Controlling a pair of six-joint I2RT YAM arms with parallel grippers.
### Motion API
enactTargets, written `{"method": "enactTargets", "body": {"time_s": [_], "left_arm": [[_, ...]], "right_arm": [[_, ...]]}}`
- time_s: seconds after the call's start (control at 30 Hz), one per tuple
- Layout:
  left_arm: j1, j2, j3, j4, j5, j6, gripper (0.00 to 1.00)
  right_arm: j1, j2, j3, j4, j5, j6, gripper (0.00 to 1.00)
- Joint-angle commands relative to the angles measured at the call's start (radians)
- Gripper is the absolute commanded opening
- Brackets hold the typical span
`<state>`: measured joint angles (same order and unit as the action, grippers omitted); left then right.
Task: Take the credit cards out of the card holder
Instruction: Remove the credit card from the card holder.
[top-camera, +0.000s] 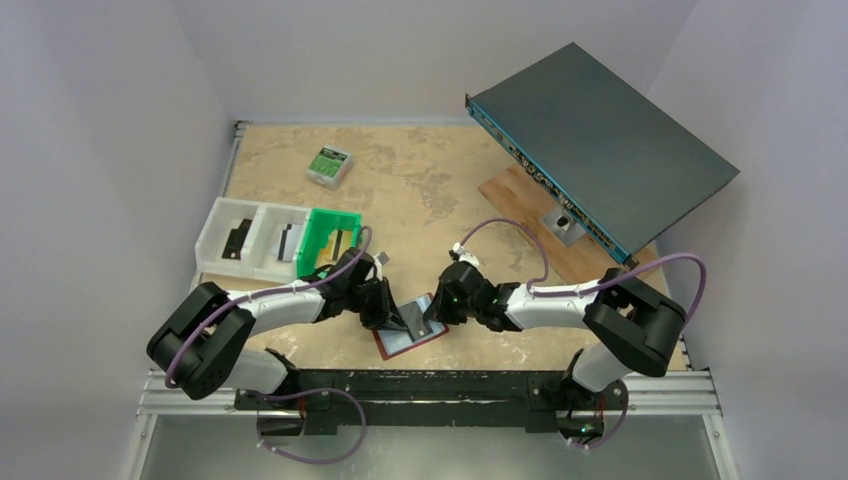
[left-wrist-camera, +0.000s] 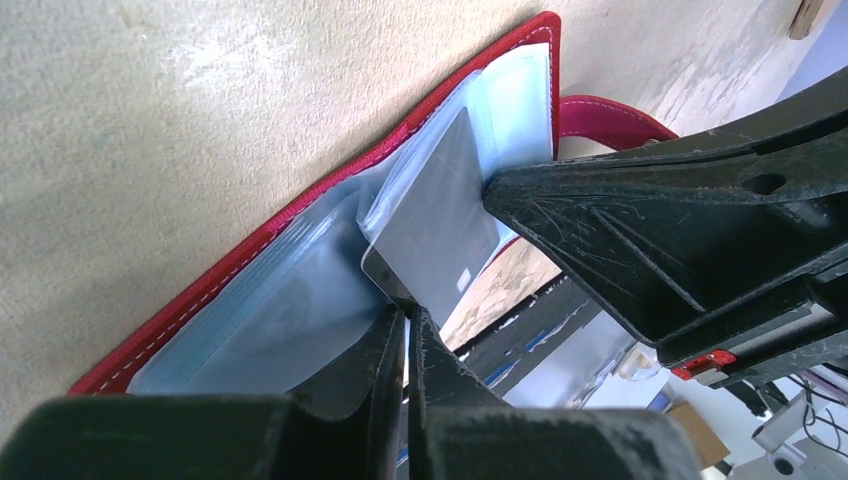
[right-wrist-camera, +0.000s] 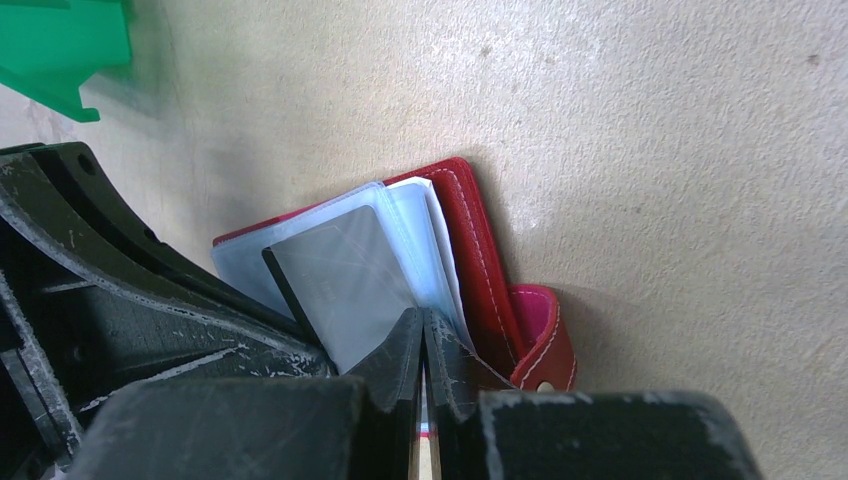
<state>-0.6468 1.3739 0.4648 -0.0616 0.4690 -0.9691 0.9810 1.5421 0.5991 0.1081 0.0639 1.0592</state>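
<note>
A tan, mottled table (top-camera: 420, 170) fills the overhead view. A flat grey case (top-camera: 600, 140) sits tilted at upper right, above a wooden board (top-camera: 520, 195). From the bottom edge, the left arm (top-camera: 270, 305) and right arm (top-camera: 560, 305) reach inward and meet at lower centre. A compartmented white tray (top-camera: 213, 235) stands at centre left, with a green bin (top-camera: 320, 240) touching its right side. A small green-and-white box (top-camera: 329, 165) lies apart from both, toward upper left.

The red holder (top-camera: 408, 342) lies open on the table at lower centre, just ahead of the arm bases and directly under both grippers. Its pale blue clear pockets face up. Its snap tab, pink inside, curls at the lower right of the right wrist view. A grey card (left-wrist-camera: 430, 220) sticks partway out of a pocket, tilted up off the holder.

The left gripper (left-wrist-camera: 405, 318), its jaws closed to a sliver, pinches the card's bottom corner at lower centre of its own view. The right gripper (right-wrist-camera: 422, 325), fingers pressed together, nips the edge of a clear pocket beside the card. Its tip shows against that pocket at centre right of the left wrist view. Whether more cards sit in the other pockets cannot be told.
</note>
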Motion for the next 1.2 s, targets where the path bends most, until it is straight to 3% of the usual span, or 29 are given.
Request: {"method": "enactTargets", "body": {"time_s": [0.0, 0.27, 0.53, 1.17], "left_arm": [[-0.016, 0.009, 0.017, 0.008, 0.018, -0.003, 0.06], [-0.016, 0.004, -0.014, 0.088, 0.017, -0.051, 0.10], [-0.016, -0.005, -0.040, 0.131, 0.019, -0.076, 0.00], [-0.003, -0.081, -0.058, 0.016, -0.026, -0.048, 0.00]], "right_arm": [[-0.002, 0.049, -0.073, -0.290, 0.084, -0.033, 0.00], [-0.002, 0.063, -0.068, -0.280, 0.074, -0.042, 0.00], [-0.002, 0.076, -0.069, -0.266, 0.068, -0.044, 0.00], [-0.012, 0.074, -0.097, -0.265, 0.074, -0.024, 0.00]]}}
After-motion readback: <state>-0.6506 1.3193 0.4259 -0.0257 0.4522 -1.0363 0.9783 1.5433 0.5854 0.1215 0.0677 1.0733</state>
